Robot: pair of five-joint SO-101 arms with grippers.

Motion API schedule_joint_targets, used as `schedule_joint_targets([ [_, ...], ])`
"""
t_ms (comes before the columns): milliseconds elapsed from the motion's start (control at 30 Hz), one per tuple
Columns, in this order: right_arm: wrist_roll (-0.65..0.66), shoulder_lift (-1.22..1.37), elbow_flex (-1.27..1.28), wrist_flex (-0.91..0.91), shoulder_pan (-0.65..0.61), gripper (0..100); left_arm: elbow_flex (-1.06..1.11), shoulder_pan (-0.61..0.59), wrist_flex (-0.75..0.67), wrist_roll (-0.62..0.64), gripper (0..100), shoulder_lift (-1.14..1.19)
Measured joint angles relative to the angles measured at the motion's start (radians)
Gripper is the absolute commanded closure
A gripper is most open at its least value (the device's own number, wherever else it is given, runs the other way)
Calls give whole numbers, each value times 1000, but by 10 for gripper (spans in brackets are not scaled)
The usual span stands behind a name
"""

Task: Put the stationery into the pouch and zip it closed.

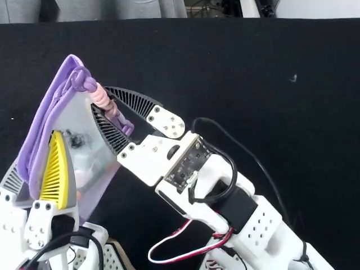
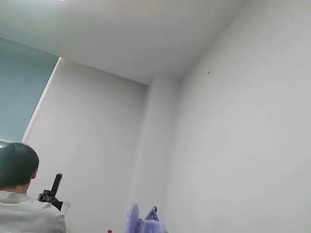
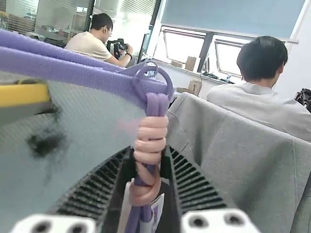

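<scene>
My right pincer (image 1: 106, 106) is clamped on the purple-and-pink pull cord (image 1: 101, 95) at one end of the pouch (image 1: 84, 135). My left pincer (image 1: 45, 166) grips the pouch at its purple edge, and its yellow finger lies in front of the clear wall. The pouch is held up between both pincers, above the left side of the desk (image 1: 253, 67).

Room over far table (image 1: 270, 67); raised pouch (image 1: 42, 129) blocks left.
</scene>
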Motion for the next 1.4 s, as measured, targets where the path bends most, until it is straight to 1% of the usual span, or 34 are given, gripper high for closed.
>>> schedule_joint_targets([
  [100,11,0,0,0,8,987,0,0,0,0,971,0],
  [200,44,0,0,0,44,987,0,0,0,0,971,0],
  [300,51,0,-31,8,112,987,2,5,0,0,971,0],
  [567,21,0,-222,170,304,987,3,9,0,2,971,15],
  [867,21,0,-238,175,445,987,5,11,0,3,971,17],
  [1000,21,0,-238,140,523,987,5,11,0,3,971,18],
  [1100,21,104,-261,94,568,987,6,11,3,3,971,18],
  [1267,21,284,-341,83,626,987,8,11,6,3,971,23],
  [1400,20,382,-396,83,654,987,9,11,52,3,971,23],
])
